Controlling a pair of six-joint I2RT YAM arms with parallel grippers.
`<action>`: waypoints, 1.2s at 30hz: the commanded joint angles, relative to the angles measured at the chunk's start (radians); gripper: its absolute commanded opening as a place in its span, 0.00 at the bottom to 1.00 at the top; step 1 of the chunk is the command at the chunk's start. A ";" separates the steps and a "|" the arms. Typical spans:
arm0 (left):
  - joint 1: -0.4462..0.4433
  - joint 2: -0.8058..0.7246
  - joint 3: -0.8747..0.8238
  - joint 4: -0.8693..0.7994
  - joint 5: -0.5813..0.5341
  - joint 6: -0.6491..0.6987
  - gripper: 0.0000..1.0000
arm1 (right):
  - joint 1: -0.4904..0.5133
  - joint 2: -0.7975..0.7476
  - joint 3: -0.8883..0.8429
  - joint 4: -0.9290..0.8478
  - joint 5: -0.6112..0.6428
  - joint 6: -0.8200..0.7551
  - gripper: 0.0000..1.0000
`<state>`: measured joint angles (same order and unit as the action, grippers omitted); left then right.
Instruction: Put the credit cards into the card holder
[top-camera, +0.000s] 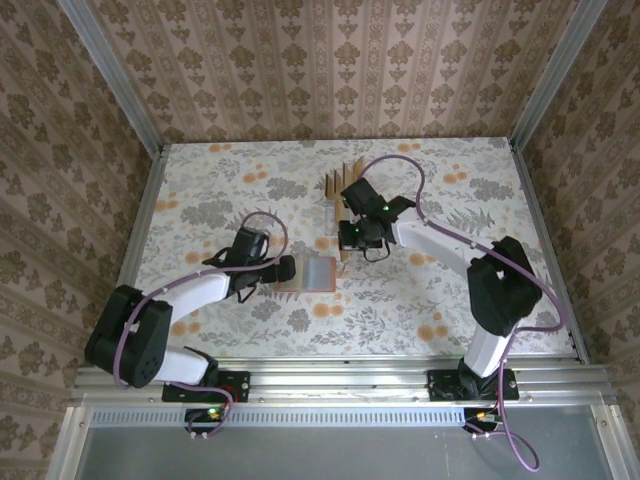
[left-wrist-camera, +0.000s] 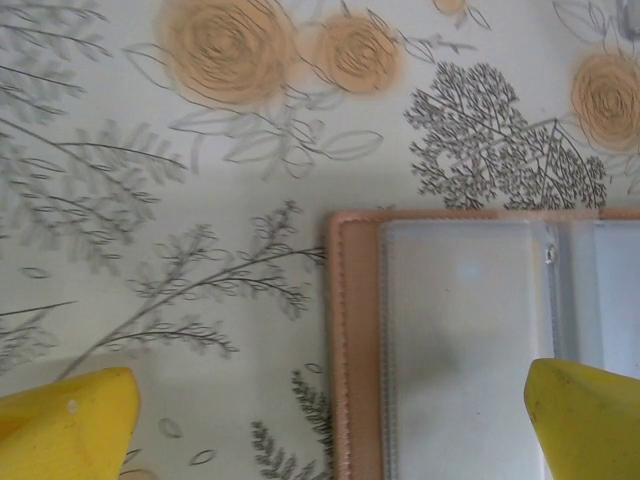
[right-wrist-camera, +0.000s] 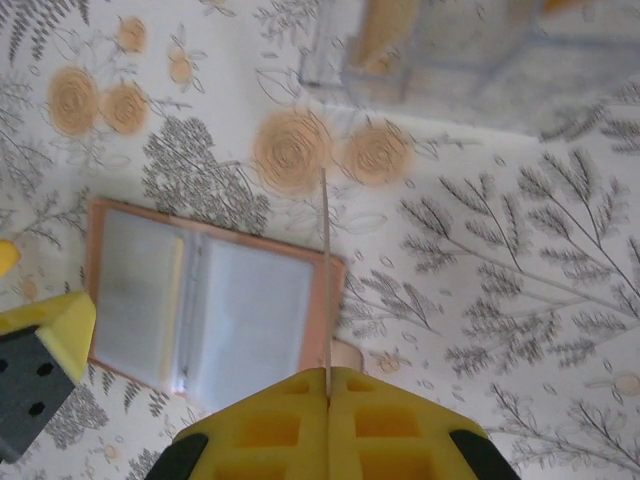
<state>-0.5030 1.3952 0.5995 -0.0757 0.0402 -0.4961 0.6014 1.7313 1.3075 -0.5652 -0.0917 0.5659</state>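
The card holder (top-camera: 312, 273) lies open and flat on the table, a reddish-brown wallet (right-wrist-camera: 322, 300) with greyish clear pockets (left-wrist-camera: 460, 340). My left gripper (top-camera: 287, 268) is open at its left edge, straddling it, with one yellow fingertip (left-wrist-camera: 70, 420) over the table and the other (left-wrist-camera: 585, 415) over a pocket. My right gripper (right-wrist-camera: 328, 388) is shut on one credit card (right-wrist-camera: 325, 270), seen edge-on as a thin line above the wallet's right edge. This gripper (top-camera: 352, 236) hovers just right of the wallet. More credit cards (top-camera: 345, 182) stand in a clear stand behind it.
The clear stand (right-wrist-camera: 450, 55) sits on the flowered tablecloth beyond the wallet, several tan cards standing in it. Patterned walls and metal rails (top-camera: 140, 215) enclose the table. The left gripper's yellow and black finger (right-wrist-camera: 45, 345) shows beside the wallet in the right wrist view.
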 joint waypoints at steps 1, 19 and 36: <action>-0.022 0.042 0.000 0.057 0.016 -0.024 1.00 | -0.023 -0.097 -0.074 0.087 -0.009 0.041 0.00; -0.183 0.098 0.070 0.041 -0.081 -0.110 1.00 | -0.156 -0.245 -0.273 0.139 -0.090 0.022 0.00; -0.306 0.110 0.164 -0.016 -0.160 -0.153 1.00 | -0.189 -0.318 -0.355 0.178 -0.142 0.017 0.00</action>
<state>-0.7994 1.4952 0.7223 -0.0662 -0.0952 -0.6361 0.4191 1.4578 0.9653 -0.4061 -0.1993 0.5869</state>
